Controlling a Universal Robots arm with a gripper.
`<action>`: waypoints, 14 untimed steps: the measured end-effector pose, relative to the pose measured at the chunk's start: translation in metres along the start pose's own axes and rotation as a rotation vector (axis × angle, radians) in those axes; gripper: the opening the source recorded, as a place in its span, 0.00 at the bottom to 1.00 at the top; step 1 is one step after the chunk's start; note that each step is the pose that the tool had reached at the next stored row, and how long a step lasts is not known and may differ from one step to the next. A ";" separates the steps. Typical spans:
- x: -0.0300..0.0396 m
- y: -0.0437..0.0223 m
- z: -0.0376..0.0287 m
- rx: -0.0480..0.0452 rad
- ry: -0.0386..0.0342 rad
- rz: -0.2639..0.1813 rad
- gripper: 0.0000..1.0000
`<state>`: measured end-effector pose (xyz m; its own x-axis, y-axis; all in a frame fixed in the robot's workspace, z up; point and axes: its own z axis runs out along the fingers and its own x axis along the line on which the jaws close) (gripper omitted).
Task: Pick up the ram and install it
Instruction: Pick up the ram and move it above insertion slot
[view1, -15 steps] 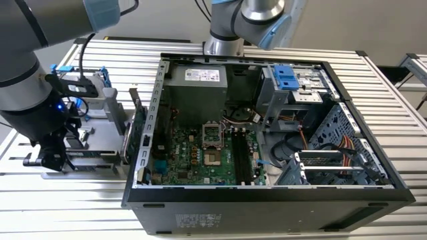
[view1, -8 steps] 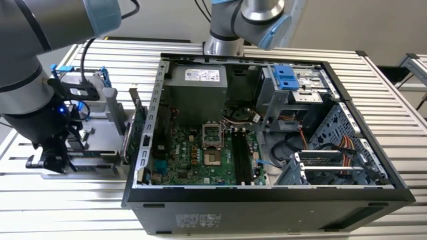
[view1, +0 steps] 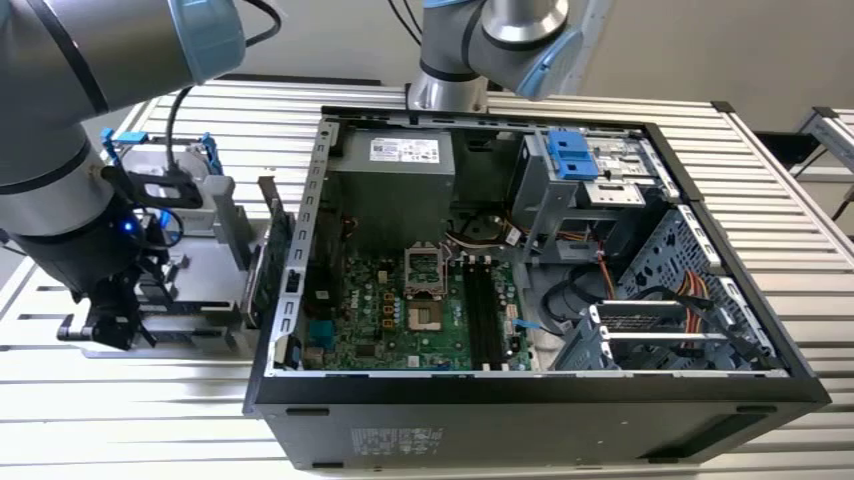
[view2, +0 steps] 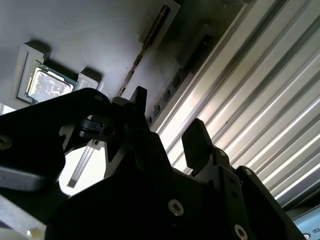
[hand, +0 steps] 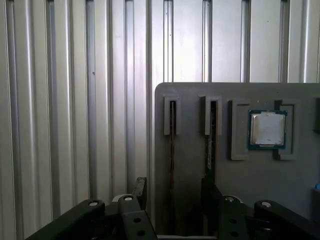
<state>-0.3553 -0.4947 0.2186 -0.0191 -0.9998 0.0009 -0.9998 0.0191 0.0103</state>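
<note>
Gripper: it is seen low at the exterior view's lower left (view1: 110, 322), brought down over the holder tray (view1: 200, 290). The jaws are spread wide and nothing is held between them.

Gripper, close up: in both wrist views (hand: 175, 192) (view2: 169, 117) open air is seen between the two fingers (hand: 140, 186).

Ram: it is stood on its long edge in a narrow slot of the tray (hand: 172, 145). It lies in line with the gap between the fingers and, as far as can be told, is touched by neither.

Reason for the edge-on stand: the two flat faces are judged to be left free this way, so that they can be clamped from either side.

Reason for the wide opening: room is judged to be kept on both sides of the thin board.

Second stick: it is held the same way in the neighbouring slot (hand: 212, 132), just beside the ram.

CPU chip: it is laid flat in its own square recess of the tray (hand: 267, 129), apart from both sticks.

Computer case: it is laid on its side with the panel off (view1: 534, 395), filling the centre and right of the exterior view, so the board faces upward.

Memory slots: they are seen as long dark rails near the centre of the exterior view (view1: 487, 310), well apart from the gripper.

Progress: nothing is judged to have been picked up yet.
</note>
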 end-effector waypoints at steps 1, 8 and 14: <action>-0.0002 0.0000 0.0010 0.0000 0.0000 0.002 1.00; -0.0014 -0.0001 0.0079 0.0000 -0.0001 0.009 1.00; -0.0016 -0.0001 0.0135 0.0000 -0.0001 0.009 1.00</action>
<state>-0.3553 -0.4931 0.2051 -0.0282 -0.9996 0.0008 -0.9995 0.0282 0.0103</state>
